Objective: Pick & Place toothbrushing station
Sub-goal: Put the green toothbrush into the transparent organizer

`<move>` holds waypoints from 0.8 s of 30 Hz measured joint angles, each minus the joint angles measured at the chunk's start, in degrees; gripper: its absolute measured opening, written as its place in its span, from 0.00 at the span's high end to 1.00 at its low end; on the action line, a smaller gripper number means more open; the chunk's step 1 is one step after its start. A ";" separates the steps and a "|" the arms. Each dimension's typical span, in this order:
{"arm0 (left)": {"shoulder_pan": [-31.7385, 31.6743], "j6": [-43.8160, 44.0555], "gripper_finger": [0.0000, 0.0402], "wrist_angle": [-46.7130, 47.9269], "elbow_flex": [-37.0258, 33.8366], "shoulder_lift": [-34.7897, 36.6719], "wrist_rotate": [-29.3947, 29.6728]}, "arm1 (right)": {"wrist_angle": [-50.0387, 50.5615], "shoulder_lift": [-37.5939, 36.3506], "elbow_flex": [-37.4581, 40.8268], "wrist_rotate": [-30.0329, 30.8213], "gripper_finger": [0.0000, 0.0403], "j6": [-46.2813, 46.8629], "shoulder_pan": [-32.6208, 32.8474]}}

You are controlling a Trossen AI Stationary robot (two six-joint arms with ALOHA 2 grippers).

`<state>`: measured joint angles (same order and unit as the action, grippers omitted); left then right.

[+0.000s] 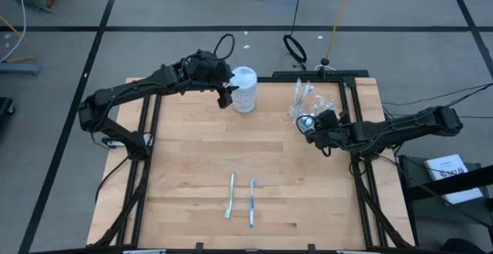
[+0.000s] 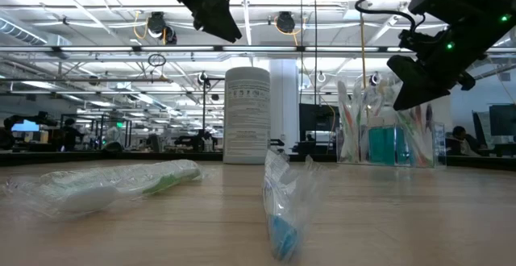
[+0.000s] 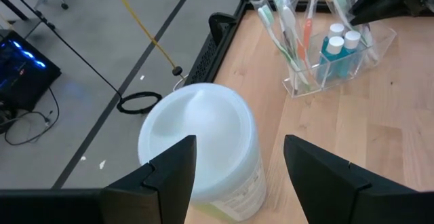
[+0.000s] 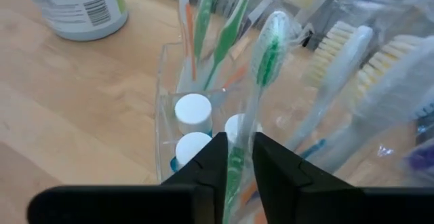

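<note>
Right hand (image 4: 237, 159): a wrapped green toothbrush (image 4: 261, 81) is seen between its two fingers, which are set close on either side of the handle. Whether the brush is gripped or already let go cannot be told. In the high view this hand (image 1: 310, 125) is at the upper right of the tabletop (image 1: 200, 162), at the clear holder (image 1: 308, 100). The brush stands upright, with its head above the holder's rim.

Inside the holder, white-capped teal bottles are seen just below the green brush. More wrapped toothbrushes (image 3: 288, 30) with white, green and orange handles lean against each other in it. The holder is seen at right in the low view (image 2: 387, 137), with the right hand (image 2: 415, 81) just above it.

Left hand (image 3: 237, 176): fingers spread apart, nothing between them. It is held beside the white canister (image 3: 200, 146), above lid height, lid ahead of the fingers. In the high view it (image 1: 225, 94) sits at upper centre, just left of the canister (image 1: 244, 89).

Two wrapped toothbrushes are laid side by side at lower centre of the tabletop, apart from each other and well apart from the holder: a green-white one (image 1: 230, 195) on the left and a blue one (image 1: 251, 202) on the right. Both are seen up close in the low view.
</note>
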<state>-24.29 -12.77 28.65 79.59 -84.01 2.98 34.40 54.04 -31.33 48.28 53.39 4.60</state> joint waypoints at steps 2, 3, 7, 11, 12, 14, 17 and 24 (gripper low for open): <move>0.00 0.04 0.43 0.37 -0.01 0.00 0.01 | 0.25 0.00 0.00 -0.14 0.82 1.27 0.00; 0.00 0.04 0.43 0.44 -0.02 0.00 0.01 | 0.36 0.00 0.00 -0.36 0.81 1.21 0.00; 0.00 0.09 0.43 0.46 -0.02 0.00 -0.02 | 0.25 -0.43 0.00 -0.44 0.77 1.01 0.00; 0.00 1.12 0.43 1.09 -0.02 0.00 -0.02 | -0.18 -3.40 0.02 -0.66 0.75 1.32 0.00; 0.00 1.30 0.43 1.48 -0.02 0.00 -0.02 | -0.71 -4.35 0.02 -0.97 0.75 1.33 0.06; 0.00 1.33 0.43 2.39 -0.02 0.00 -0.02 | -2.09 -6.30 0.02 -2.24 0.75 0.15 0.68; 0.00 1.33 0.43 3.40 -0.04 0.00 -0.02 | -4.69 -8.74 0.02 -1.99 0.76 -2.78 2.67; 0.02 2.71 0.43 3.44 -0.04 0.00 -0.04 | -6.11 -11.30 0.02 1.24 0.78 -6.06 7.22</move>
<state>-24.27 -10.06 32.08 79.55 -84.01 2.94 28.29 42.74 -31.31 49.52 47.33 11.82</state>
